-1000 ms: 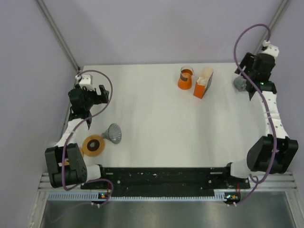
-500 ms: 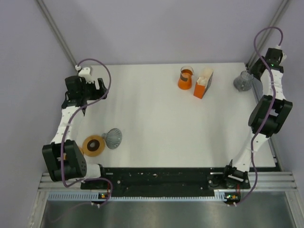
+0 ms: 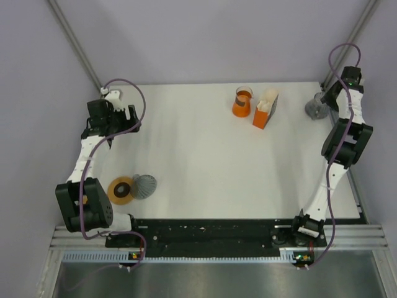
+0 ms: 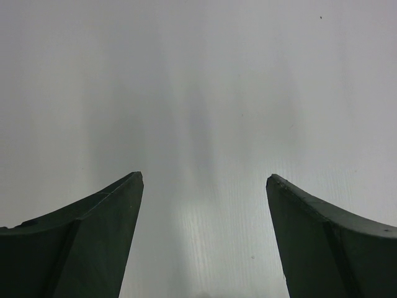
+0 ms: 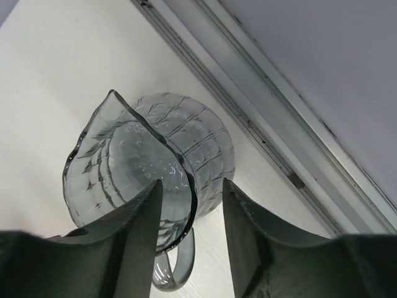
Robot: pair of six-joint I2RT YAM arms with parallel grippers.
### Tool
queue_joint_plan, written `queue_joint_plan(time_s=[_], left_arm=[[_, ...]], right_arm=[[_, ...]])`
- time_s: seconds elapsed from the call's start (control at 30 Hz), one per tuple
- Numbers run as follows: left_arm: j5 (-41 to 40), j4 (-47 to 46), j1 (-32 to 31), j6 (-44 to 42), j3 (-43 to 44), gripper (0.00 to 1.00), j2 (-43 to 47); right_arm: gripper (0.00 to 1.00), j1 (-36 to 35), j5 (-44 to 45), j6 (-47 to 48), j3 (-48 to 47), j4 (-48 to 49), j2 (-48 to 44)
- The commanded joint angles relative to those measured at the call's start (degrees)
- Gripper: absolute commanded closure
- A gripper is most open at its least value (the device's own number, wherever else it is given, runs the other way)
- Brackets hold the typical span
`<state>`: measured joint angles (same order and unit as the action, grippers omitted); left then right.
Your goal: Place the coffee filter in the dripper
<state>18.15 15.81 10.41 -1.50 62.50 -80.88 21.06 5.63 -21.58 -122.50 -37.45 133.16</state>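
Left end effector [image 4: 203, 180] gapes over bare table [image 3: 205, 161]; right end effector [image 5: 191, 186] straddles glass pitcher [image 5: 149, 167], unclamped.

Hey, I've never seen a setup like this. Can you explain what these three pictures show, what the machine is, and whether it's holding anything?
These are two thin robot arms bolted to a white table. One picture looks down from above; the other two come from cameras on each wrist, whose dark fingers show at the bottom. The left gripper is open over bare table, holding nothing. The right gripper sits at the rim of a grey glass jug; whether it grips is unclear. Also on the table: the orange dripper, a grey ribbed cone, an orange cup and an orange carton.
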Motion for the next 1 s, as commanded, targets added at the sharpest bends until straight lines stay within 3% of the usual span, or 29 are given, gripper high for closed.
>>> queue_joint_plan(time_s=[0.0,0.2,0.4,0.63,0.8,0.97], left_arm=[[-0.49,-0.35,0.13,-0.52,2.71,0.14,-0.33],[-0.14,-0.08,0.13,-0.44,2.80,0.15,-0.15],[0.65,0.80,0.13,-0.61,2.98,0.15,0.81],[3.73,1.76,0.13,-0.09,3.95,0.15,1.16],[7.15,3.78,0.13,-1.49,4.65,0.15,1.87],[14.18,9.31,0.05,-5.35,6.58,0.15,2.04]], right_arm=[[0.63,0.65,-2.55,0.40,-4.77,-1.57,2.72],[0.99,0.65,-1.24,2.33,-3.63,-1.92,0.70],[1.00,0.65,1.14,6.63,1.55,-2.01,-7.81],[1.00,-3.29,3.50,12.96,11.13,-1.92,-27.05],[1.00,-11.55,0.19,18.32,17.72,-1.49,-38.74],[1.00,-30.69,-10.35,29.74,27.73,0.18,-46.06]])
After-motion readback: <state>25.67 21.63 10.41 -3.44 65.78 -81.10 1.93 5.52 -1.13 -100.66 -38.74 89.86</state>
